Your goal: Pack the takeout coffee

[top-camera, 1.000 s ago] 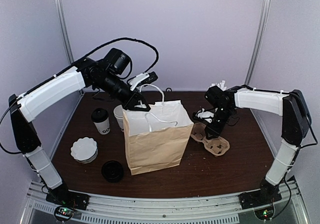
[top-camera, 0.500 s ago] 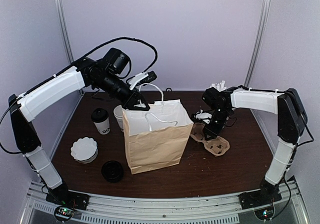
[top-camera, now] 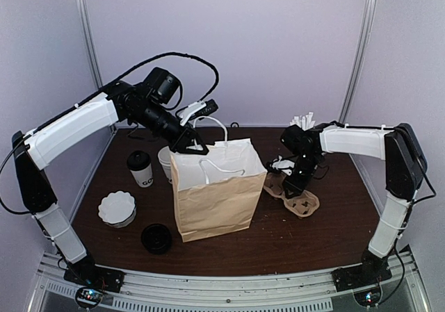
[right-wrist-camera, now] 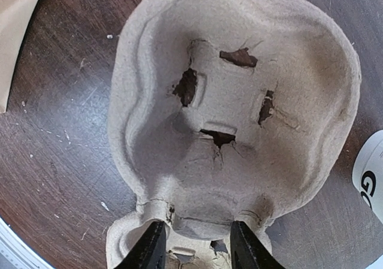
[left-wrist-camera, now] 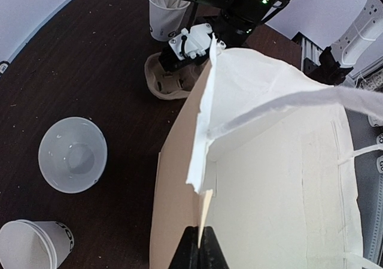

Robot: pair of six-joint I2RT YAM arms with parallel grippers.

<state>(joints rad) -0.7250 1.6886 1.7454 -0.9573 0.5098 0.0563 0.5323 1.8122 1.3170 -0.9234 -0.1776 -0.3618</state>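
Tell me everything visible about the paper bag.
The paper bag is brown kraft outside and white inside, creased, with white paper handles. It stands upright on the dark wooden table, roughly mid-table, its mouth open upward. The left gripper is shut on the rim at the bag's rear left corner, seemingly keeping the mouth spread. What shows of the inside looks empty, though the bottom is not fully in view.

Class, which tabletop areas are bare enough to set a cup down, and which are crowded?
Bare: near-right table, bordered by paper bag and cup carrier. Crowded: left of bag, with takeout coffee, white dish, black lid.
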